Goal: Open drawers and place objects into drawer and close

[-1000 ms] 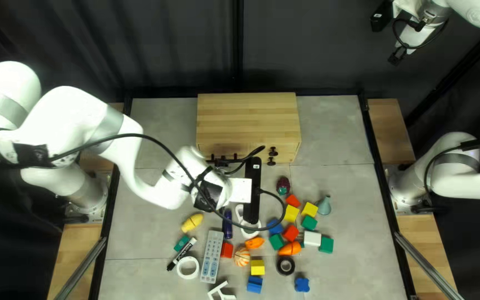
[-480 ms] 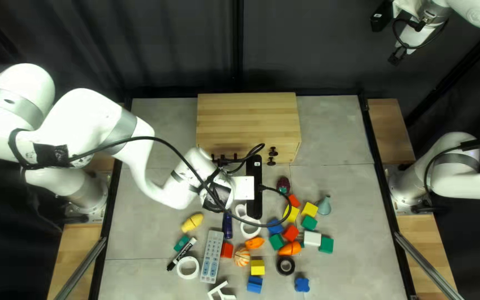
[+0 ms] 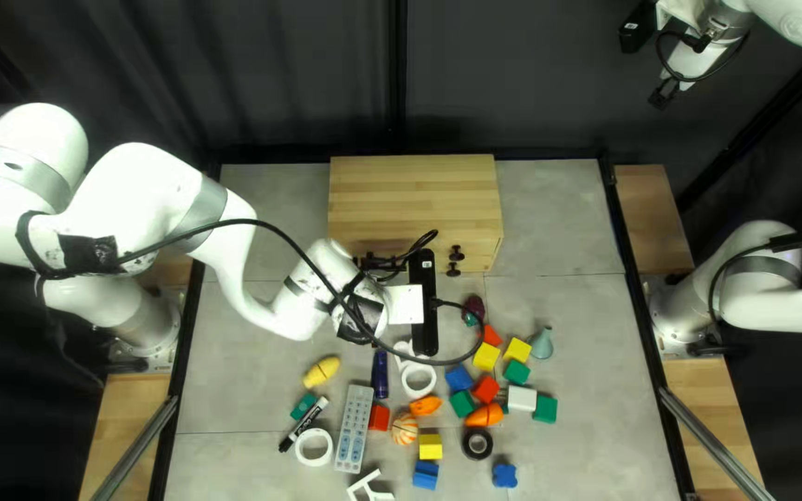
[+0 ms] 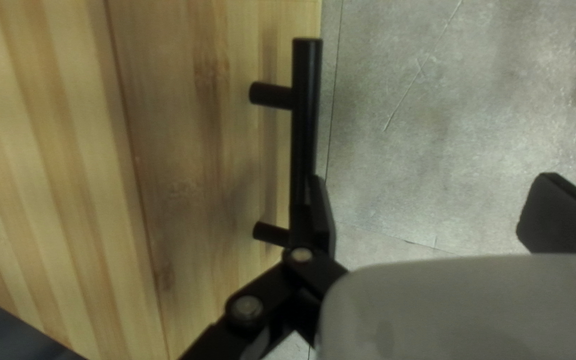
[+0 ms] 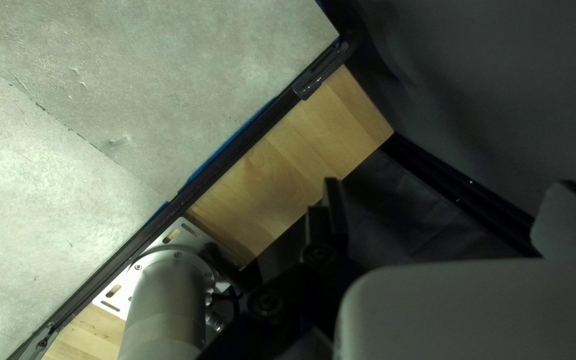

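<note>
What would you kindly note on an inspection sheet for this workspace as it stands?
Surface: grey tabletop, faint scratches; spills, nothing seen.
Job's things: wooden drawer box at the far side, black bar handle, drawers seemingly shut.
Clutter: remote, marker, black tape roll and coloured blocks among small toys.
Pincers: left pincer open, one finger close by the handle, touch unclear; right pincer open, holding nothing.
Cables: black cable looping from the left arm above the clutter.
Surroundings: dark curtain behind; people, nothing seen.
</note>
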`<state>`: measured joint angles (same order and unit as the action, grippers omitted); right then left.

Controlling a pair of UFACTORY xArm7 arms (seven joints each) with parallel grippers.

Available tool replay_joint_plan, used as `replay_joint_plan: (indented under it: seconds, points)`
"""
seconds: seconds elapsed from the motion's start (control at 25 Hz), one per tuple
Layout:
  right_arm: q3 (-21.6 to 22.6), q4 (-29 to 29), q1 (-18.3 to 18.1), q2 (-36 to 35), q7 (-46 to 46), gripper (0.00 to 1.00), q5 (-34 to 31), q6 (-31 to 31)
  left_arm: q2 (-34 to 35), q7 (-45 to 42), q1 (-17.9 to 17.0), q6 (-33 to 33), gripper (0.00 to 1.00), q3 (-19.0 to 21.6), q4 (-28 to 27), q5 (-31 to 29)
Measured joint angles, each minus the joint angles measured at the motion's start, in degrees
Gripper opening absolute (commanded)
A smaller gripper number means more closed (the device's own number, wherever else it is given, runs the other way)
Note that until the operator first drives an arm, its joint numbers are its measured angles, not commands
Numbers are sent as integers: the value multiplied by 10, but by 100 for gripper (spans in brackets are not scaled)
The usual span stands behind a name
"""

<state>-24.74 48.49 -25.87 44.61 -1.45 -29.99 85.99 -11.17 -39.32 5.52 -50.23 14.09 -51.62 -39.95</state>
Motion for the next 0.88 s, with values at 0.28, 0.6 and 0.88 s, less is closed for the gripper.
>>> replay_joint_plan:
  seconds: [0.28, 0.6, 0.88]
  points:
    - [0, 0, 0, 0, 0, 100, 0, 0, -12, -6, 2, 3, 100, -5, -7, -4]
    - [0, 0, 0, 0, 0, 100, 0, 0, -24, -10, 6, 9, 100, -10, -10, -9]
    - [0, 0, 0, 0, 0, 100, 0, 0, -29, -7, 10, 6, 100, -14, -17, -11]
